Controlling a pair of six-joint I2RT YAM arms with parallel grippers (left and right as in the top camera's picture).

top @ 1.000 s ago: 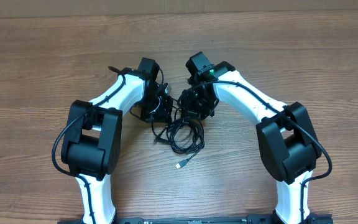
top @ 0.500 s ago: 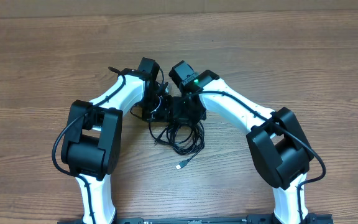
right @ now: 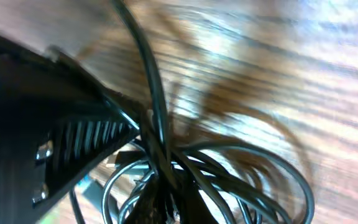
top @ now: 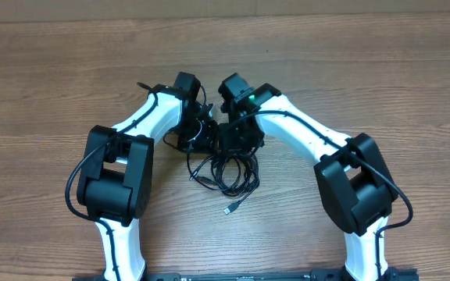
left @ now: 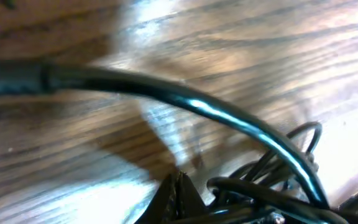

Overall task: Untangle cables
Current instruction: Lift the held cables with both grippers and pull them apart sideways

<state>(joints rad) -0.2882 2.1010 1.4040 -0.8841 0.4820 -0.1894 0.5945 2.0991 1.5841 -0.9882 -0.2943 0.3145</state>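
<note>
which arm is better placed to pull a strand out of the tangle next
Right, probably: the right gripper is shut where several cables converge, so it could draw one away. The left gripper is shut too, but its hold is unclear.

Overhead, the light is even and the picture sharp, shadows soft. Both wrist views are close and blurred, with white glare on the table [left: 166, 18] and glints along the cables [left: 229, 118].

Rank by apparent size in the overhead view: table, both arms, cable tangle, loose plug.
1. table
2. left arm and right arm: they look alike, so no ranking between them
3. cable tangle
4. loose plug
</note>
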